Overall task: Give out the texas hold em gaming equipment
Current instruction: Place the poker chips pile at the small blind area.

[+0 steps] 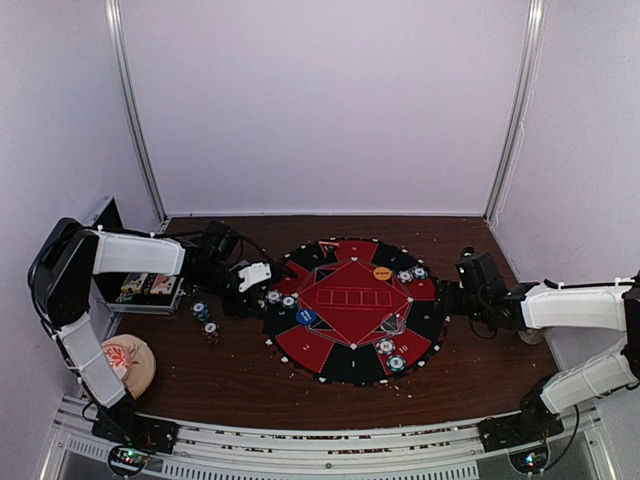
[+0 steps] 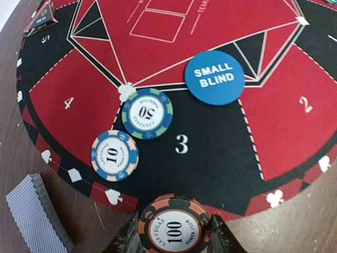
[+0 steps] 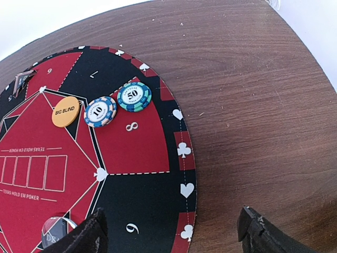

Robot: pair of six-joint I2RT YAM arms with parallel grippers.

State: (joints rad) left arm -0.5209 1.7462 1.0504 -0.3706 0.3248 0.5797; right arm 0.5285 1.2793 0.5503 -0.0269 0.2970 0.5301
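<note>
- Wood table (image 1: 230,370), poker mat (image 1: 310,345) centred.
- 100 chip (image 2: 174,229) clamped in left gripper (image 2: 174,236) at sector 3, likely to join 10 chip (image 2: 114,155) and 50 chip (image 2: 147,113).
- Right gripper (image 3: 174,234) jaws apart, empty.

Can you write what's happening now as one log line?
left gripper: shut on 100 chip | right gripper: open, empty, above mat edge

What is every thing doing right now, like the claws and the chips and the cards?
left gripper: shut on 100 chip
right gripper: open, holding nothing
10 chip: flat, face up, on mat section 3
50 chip: flat, face up, section 3
SMALL BLIND button: flat, words up, on mat
card deck: stacked, backs up, off mat
</note>
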